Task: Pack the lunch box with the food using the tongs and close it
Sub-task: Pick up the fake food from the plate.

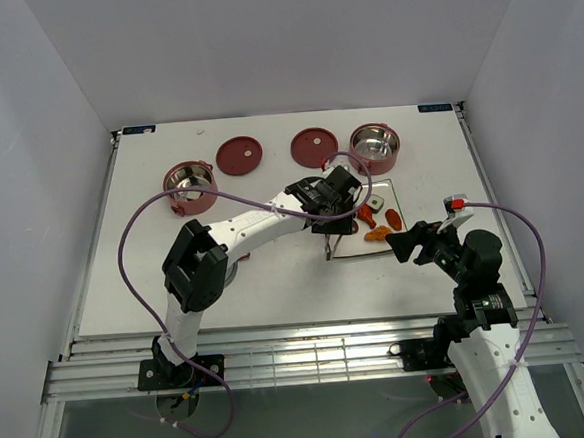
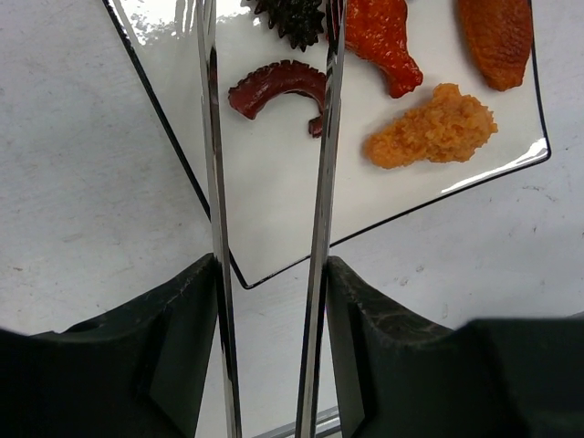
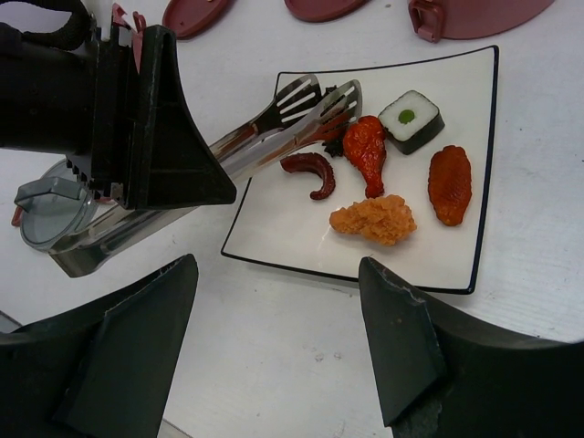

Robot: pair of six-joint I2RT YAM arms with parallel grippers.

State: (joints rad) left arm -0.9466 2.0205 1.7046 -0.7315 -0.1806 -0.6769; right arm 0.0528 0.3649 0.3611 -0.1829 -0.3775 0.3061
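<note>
The left gripper (image 2: 271,274) is closed on the tongs (image 2: 212,182), with one finger against each arm. The tong arms run forward over the plate (image 2: 274,219). The right arm crosses the sausage (image 2: 269,87), and the nugget (image 2: 433,132) lies to its right. The right gripper (image 3: 276,269) is spread wide and empty, just short of the plate. One bowl (image 1: 190,179) stands beyond to the left and a second bowl (image 1: 374,145) beyond to the right, both uncovered.

My left gripper (image 2: 272,269) looks matt black plastic; the tongs (image 2: 321,182) in it are mirror-polished metal. Beyond its tips I see a glossy white plate (image 2: 274,214) and a rough, crumbed nugget (image 2: 433,130).
</note>
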